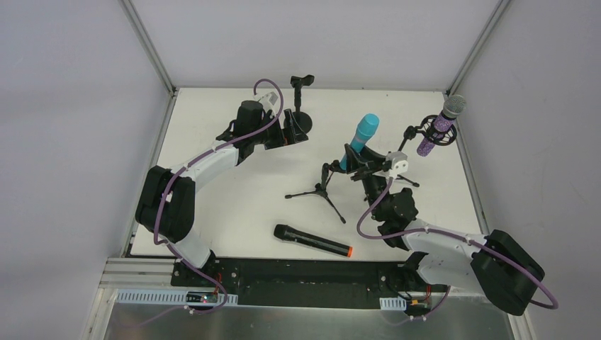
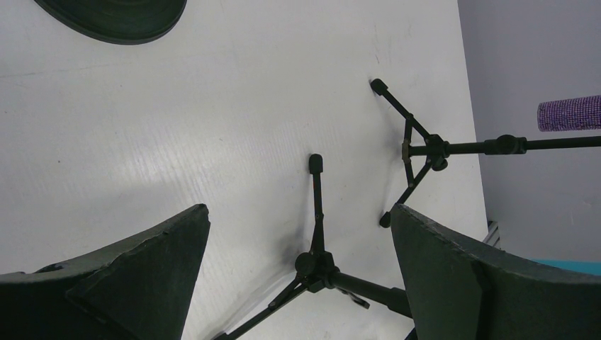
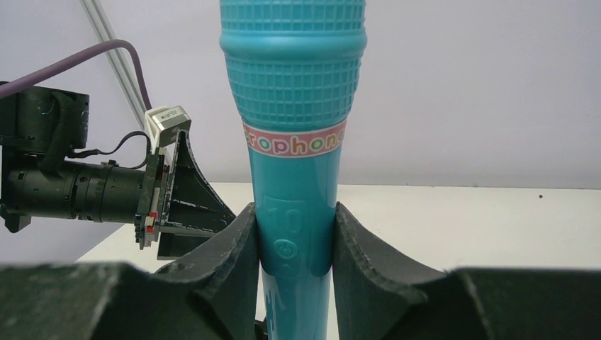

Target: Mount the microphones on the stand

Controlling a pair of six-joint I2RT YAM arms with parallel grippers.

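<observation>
Obs: right gripper (image 3: 294, 244) was clamped on the turquoise microphone (image 3: 294, 106), one pad on either side of the barrel below the printed band. The mic stood upright in the wrist view and leaned slightly right in the top view. It was over the tripod stand (image 1: 320, 190) at mid-table. Could not tell whether its lower end was seated in that stand's holder; the fingers (image 3: 227, 262) hid the joint.

The left gripper (image 2: 299, 219) was apart and held nothing, hovering far left beside the round-base stand (image 1: 301, 106), whose clip (image 1: 302, 79) was vacant. The purple microphone (image 1: 445, 120) sat in the far-right stand (image 1: 409, 132). The black microphone (image 1: 312, 241) lay flat on the table (image 1: 212, 205) on the near side, orange end pointing right, not yet mounted.

Risks judged from here:
- If the right jaws let go before the barrel was fully in the holder, the turquoise mic would likely slide out or drop, since it looked like smooth plastic with a heavy head.
- The tripod looked light and nothing braced it, so a downward or sideways push from the right arm could tip it or skate it across the table.
- The right arm worked close to the legs of the far-right stand, and a wide retreat might knock it.
- The black mic was round, so a glancing pinch could roll it toward the near edge
</observation>
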